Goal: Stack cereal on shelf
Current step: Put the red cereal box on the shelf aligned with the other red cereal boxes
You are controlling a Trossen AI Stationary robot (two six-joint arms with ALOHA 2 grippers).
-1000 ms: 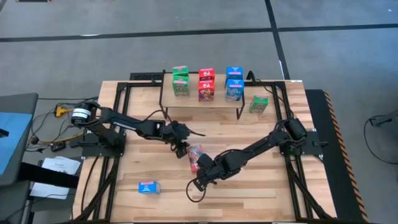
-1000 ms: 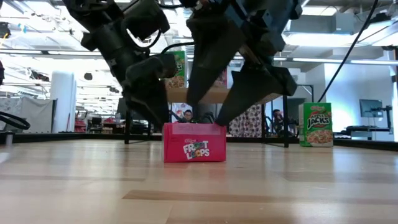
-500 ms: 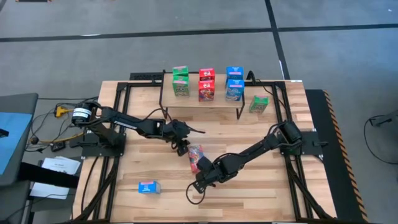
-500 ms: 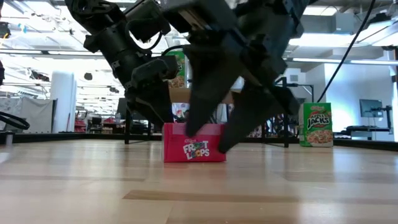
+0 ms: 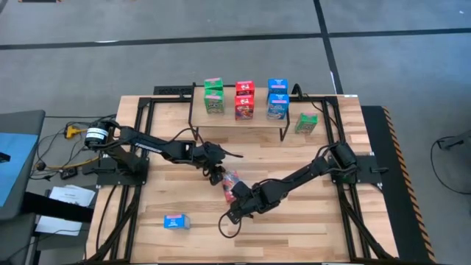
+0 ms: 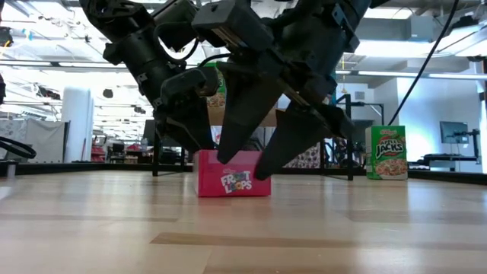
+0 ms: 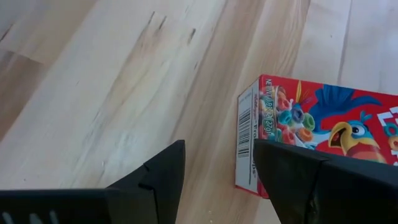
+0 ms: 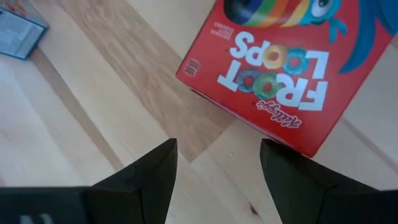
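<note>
Flat on the table, the red box (image 5: 231, 182) lies between 2 open, empty claws: left claw (image 5: 215, 174), right claw (image 5: 239, 199).

We see six boxes (image 5: 245, 99) on the shelf (image 5: 237, 120), one beside its right end, two lying before it.

grey floor (image 5: 221, 44) with dark seams surrounds the wooden table (image 5: 309, 228).

overhead view, level tabletop view, both wrists near red box (image 8: 283, 74)
</note>
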